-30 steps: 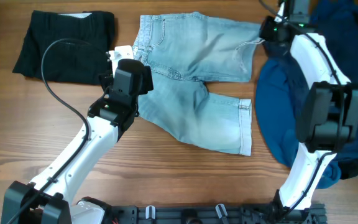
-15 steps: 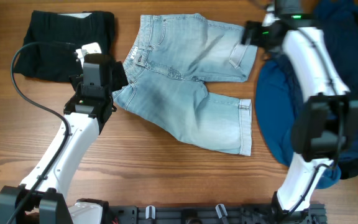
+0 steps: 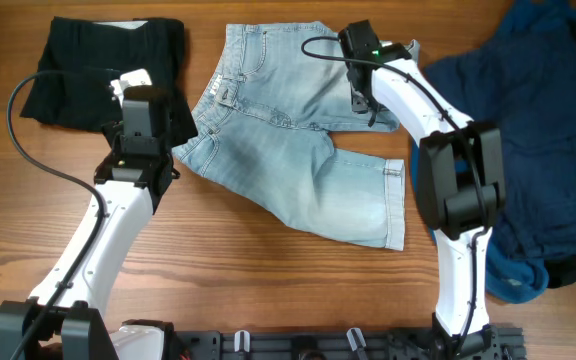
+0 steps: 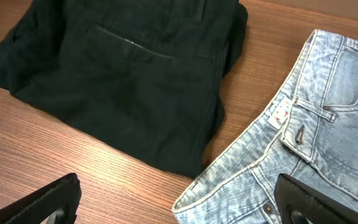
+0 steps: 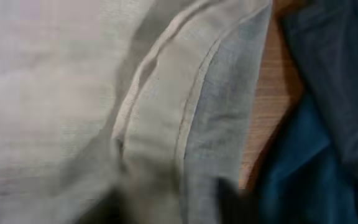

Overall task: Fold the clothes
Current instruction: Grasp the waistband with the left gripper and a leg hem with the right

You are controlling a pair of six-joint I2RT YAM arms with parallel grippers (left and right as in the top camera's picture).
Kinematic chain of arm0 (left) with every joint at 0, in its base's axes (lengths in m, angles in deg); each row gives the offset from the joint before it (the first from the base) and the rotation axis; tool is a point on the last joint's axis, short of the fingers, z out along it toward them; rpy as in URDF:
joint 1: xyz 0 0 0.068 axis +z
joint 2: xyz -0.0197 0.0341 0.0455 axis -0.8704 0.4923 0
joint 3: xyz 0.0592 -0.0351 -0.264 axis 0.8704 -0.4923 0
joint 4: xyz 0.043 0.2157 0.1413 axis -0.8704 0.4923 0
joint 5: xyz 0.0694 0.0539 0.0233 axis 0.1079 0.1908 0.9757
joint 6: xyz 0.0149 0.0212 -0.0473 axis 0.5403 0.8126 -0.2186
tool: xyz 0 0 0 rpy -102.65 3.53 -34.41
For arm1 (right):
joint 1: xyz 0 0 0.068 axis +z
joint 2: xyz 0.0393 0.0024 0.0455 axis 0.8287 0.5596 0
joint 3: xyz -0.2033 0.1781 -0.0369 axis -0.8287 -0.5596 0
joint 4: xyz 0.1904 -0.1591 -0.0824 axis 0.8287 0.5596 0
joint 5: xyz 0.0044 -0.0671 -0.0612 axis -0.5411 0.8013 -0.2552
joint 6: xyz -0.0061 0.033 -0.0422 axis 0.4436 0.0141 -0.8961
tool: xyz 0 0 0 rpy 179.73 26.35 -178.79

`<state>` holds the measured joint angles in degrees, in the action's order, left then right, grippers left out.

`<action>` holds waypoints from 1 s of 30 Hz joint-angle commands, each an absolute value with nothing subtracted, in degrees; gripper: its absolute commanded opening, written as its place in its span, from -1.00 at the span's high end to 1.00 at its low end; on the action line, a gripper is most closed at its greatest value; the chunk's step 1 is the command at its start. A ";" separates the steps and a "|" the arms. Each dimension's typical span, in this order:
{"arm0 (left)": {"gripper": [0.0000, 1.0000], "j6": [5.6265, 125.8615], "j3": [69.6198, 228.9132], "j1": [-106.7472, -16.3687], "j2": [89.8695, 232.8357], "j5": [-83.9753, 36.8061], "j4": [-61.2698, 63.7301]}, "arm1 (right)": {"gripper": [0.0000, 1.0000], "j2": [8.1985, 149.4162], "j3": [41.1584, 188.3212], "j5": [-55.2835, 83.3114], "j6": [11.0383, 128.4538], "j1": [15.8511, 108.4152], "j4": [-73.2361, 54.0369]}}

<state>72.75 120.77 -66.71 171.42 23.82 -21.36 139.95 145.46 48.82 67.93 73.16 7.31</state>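
Light-blue denim shorts (image 3: 298,170) lie spread in the middle of the table, waistband to the left. My left gripper (image 3: 146,105) hovers open over the waistband's left end, beside a folded black garment (image 3: 78,60). In the left wrist view the waistband corner (image 4: 229,180) lies between the wide-apart fingers (image 4: 48,199). My right gripper (image 3: 360,70) sits over the upper leg of the shorts and is closing on its hem, folded in toward the waist. The right wrist view is blurred and filled by the denim hem (image 5: 166,124).
A dark blue garment (image 3: 528,150) lies heaped at the right side and also shows in the right wrist view (image 5: 309,174). The black garment (image 4: 117,81) fills the far left corner. The lower leg's hem (image 3: 395,205) lies flat near the right arm.
My right gripper has travelled left from the table's right side, coming down to the upper leg's hem. My left gripper moved off toward the black garment.
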 commanded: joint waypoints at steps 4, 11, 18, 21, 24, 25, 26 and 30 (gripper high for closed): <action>-0.99 73.03 120.90 -66.33 170.06 22.88 -21.32 | 0.92 138.25 146.20 52.93 72.76 70.78 9.71; -0.95 73.06 120.90 -66.33 170.06 22.88 -20.22 | 0.91 136.28 146.20 30.51 73.83 57.84 13.60; -0.79 73.06 120.90 -66.33 170.06 22.88 -19.37 | 0.43 133.90 146.20 15.86 72.43 50.28 15.90; -0.69 73.08 120.90 -66.33 170.06 22.88 -19.39 | -0.65 129.94 146.20 13.06 69.86 49.51 17.14; -0.53 73.32 121.73 -66.33 169.58 22.66 -16.64 | -0.90 123.25 146.20 11.47 67.12 49.64 22.02; -0.54 73.51 122.78 -66.33 169.25 21.97 -13.75 | -0.93 121.16 146.18 10.16 65.94 49.64 24.75; -0.57 73.54 124.37 -66.33 168.84 21.16 -9.56 | -0.94 119.23 146.18 9.28 64.65 49.79 27.85; -0.75 73.45 128.26 -66.18 168.34 17.94 4.37 | -0.95 112.24 143.25 10.48 62.21 54.56 37.34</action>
